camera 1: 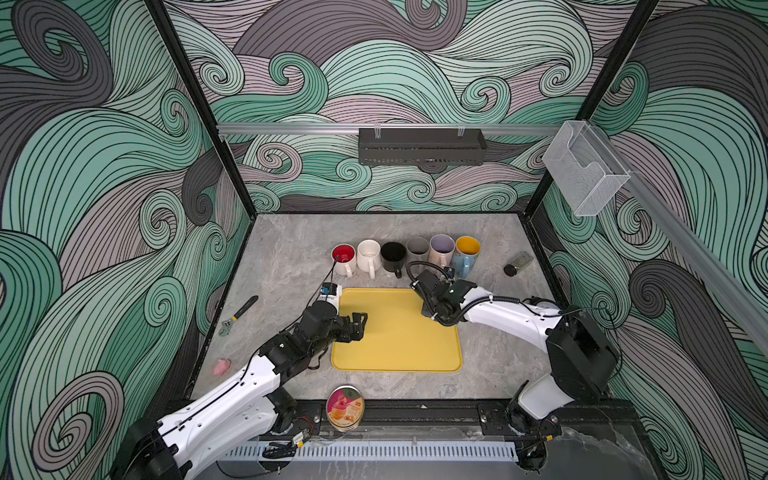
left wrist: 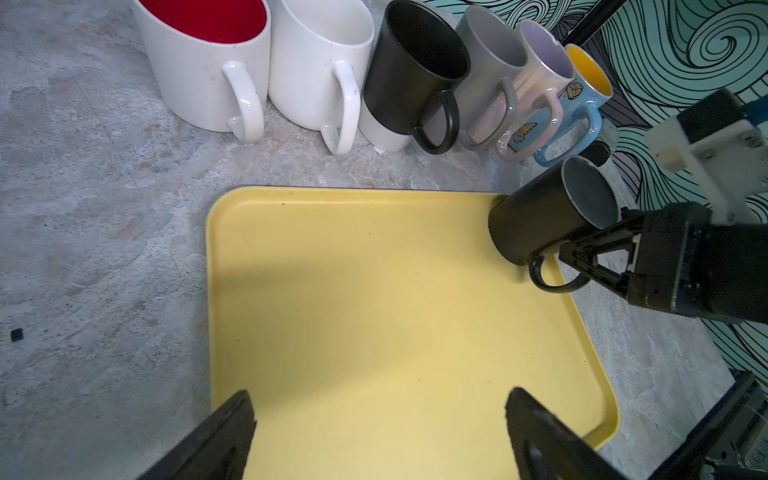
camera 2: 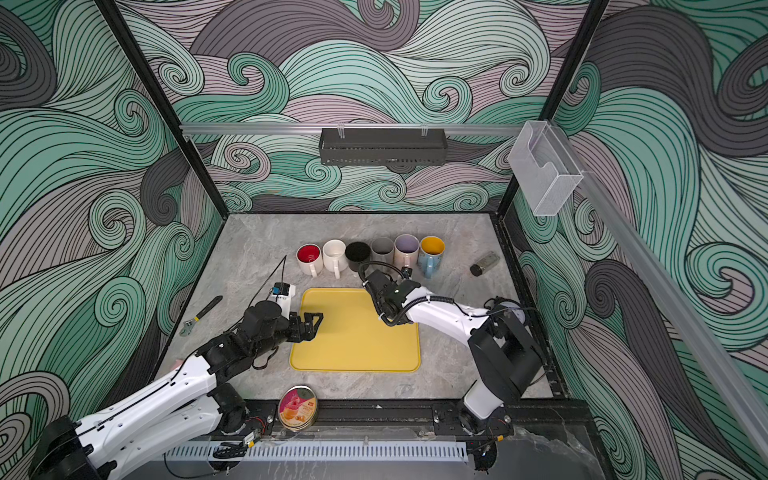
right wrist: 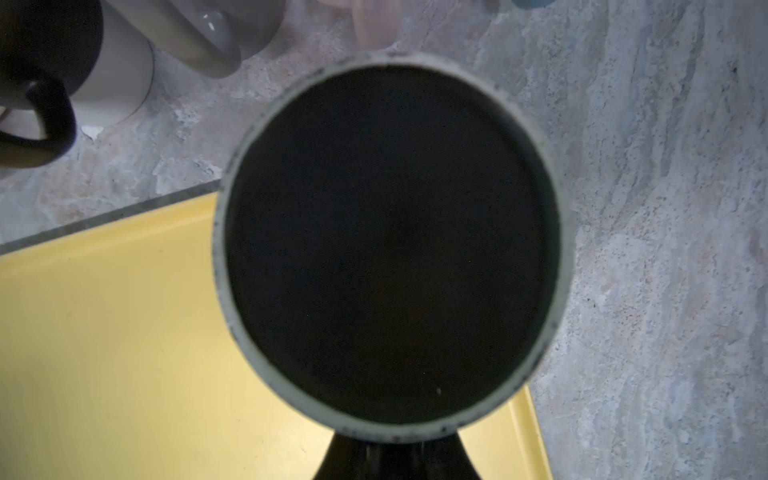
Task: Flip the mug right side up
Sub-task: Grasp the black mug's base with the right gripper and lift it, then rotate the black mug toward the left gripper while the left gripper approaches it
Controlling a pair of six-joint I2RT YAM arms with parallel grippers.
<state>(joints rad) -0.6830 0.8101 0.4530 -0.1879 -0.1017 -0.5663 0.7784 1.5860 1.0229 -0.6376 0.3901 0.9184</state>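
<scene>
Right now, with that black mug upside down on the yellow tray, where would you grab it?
The handle. The mug stands mouth down, so its rim is blocked and its body is wide; the thin loop sticks out free on the side away from the row of mugs. Come down from above there. The jaws of the right arm look shut on it.

Wrench [camera 1: 239, 314] left of yellow tray [camera 1: 399, 345]; round tin [camera 1: 345, 408] at front edge; small jar [camera 1: 519, 262] lying right

Seven mugs [left wrist: 532, 224] — one tray [camera 1: 399, 357], one wrench [camera 1: 239, 316], one tin [camera 1: 345, 408], one jar [camera 1: 517, 263]
</scene>
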